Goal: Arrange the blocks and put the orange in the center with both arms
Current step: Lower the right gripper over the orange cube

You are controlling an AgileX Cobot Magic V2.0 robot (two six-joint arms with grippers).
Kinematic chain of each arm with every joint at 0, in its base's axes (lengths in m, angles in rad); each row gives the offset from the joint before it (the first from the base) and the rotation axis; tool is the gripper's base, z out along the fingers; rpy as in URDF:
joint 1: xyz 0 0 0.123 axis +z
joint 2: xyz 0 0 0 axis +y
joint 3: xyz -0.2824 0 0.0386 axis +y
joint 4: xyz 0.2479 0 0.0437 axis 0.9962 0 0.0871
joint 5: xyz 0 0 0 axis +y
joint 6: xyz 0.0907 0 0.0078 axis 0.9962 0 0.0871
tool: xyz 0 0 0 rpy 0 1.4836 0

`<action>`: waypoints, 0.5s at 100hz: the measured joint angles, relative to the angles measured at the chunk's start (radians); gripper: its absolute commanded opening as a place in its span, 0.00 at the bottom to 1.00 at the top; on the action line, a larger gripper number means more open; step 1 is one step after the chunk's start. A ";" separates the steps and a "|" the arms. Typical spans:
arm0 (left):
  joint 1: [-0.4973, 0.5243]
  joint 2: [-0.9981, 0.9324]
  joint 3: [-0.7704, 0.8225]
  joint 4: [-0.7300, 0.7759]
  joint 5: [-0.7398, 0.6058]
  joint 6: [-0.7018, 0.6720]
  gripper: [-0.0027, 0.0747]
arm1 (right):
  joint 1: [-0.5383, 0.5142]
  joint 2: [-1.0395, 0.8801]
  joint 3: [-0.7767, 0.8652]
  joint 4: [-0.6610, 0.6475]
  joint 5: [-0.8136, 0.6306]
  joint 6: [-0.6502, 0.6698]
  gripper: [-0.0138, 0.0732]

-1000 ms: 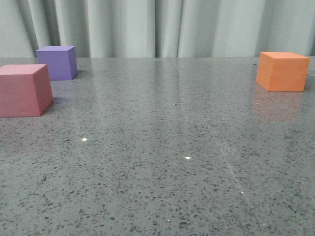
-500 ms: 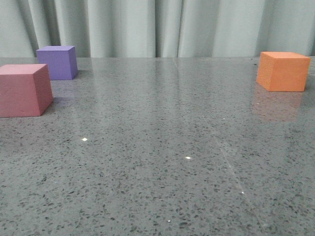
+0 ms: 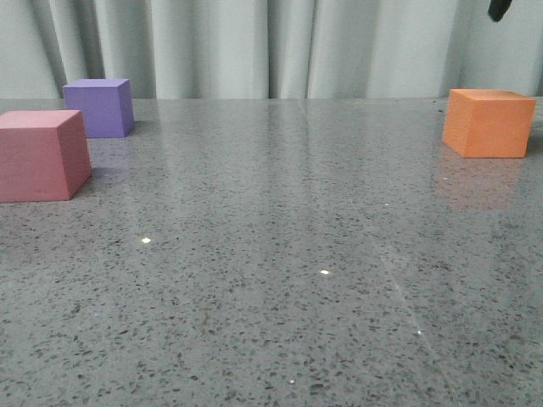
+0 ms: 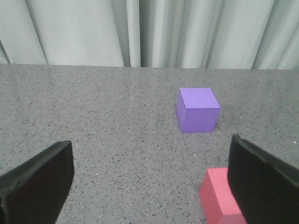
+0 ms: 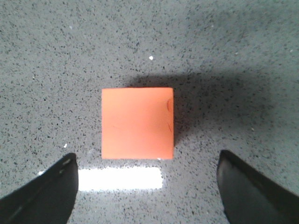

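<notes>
1. The right gripper (image 5: 147, 191) hung above the orange cube (image 5: 137, 123) at the table's (image 3: 280, 254) two o'clock, jaws wide apart
2. The left gripper (image 4: 149, 186) was spread wide, empty, near the purple cube (image 4: 197, 110) and pink cube (image 4: 219, 198) at ten o'clock

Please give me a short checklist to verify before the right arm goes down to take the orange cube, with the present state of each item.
1. Right gripper open: ok, its fingers stand wide apart.
2. Orange cube under that gripper: ok, seen from straight above, about midway between the fingers.
3. Cube free of neighbours: ok, the grey table around it is bare.
4. Left gripper open, holding nothing: ok.
5. Pink-red cube and purple cube far from the orange one: ok, at the left side.
6. Height above the cube: ok, the fingers are well clear of its top.
</notes>
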 measured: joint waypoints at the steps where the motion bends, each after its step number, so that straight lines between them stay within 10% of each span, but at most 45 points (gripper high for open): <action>1: 0.000 0.000 0.000 0.000 0.000 0.000 0.84 | 0.000 0.004 -0.007 0.001 0.003 0.000 0.85; 50: 0.000 0.000 0.000 0.000 -0.025 0.000 0.84 | 0.000 0.139 -0.048 0.049 0.018 -0.007 0.85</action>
